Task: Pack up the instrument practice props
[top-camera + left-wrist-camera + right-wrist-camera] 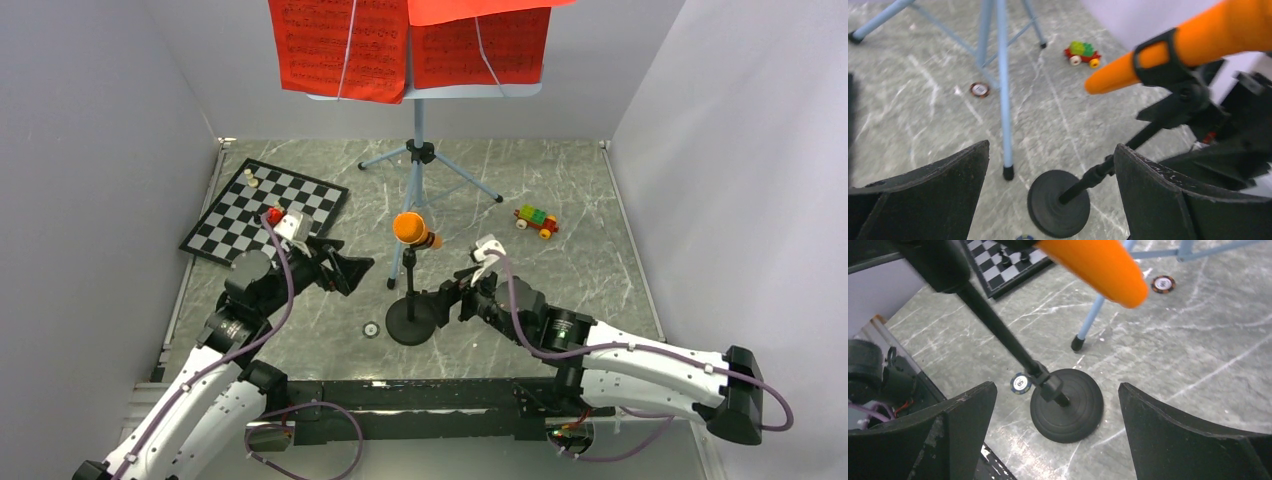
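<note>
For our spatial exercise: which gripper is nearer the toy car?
Right. The right gripper is beside the mic stand on the side facing the toy car; the left gripper is beyond it.

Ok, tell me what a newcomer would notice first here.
The red music sheets, high on the light-blue music stand at the back. Then the orange microphone on its black mic stand at centre, flanked by the open left tool and right tool.
</note>
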Action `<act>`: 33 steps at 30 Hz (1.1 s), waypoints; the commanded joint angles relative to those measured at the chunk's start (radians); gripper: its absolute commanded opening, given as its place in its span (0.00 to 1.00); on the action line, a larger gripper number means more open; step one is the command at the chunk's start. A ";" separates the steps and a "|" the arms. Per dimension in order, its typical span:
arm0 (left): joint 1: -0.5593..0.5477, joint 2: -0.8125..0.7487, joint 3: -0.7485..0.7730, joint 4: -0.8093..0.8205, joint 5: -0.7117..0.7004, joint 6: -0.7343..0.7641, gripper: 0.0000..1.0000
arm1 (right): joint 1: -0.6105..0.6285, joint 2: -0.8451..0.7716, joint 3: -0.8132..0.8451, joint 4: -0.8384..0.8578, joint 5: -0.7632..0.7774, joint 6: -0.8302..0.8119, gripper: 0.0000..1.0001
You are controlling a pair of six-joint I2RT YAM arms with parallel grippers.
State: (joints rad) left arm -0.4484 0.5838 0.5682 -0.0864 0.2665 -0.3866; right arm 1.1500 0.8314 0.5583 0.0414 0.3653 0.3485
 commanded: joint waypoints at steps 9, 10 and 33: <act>-0.043 0.003 -0.182 0.562 0.353 0.001 0.91 | -0.406 -0.024 -0.072 -0.004 -0.398 0.295 0.90; -0.065 0.009 -0.173 0.549 0.348 0.025 0.90 | -0.421 -0.014 -0.071 0.006 -0.421 0.297 0.89; -0.283 0.282 -0.065 0.630 0.118 0.190 0.67 | -0.443 0.098 -0.029 -0.020 -0.490 0.261 0.86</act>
State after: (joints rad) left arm -0.7261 0.8509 0.4614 0.4610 0.4332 -0.2100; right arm 0.7136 0.9176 0.4854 0.0010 -0.0917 0.6201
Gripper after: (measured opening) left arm 0.686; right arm 0.869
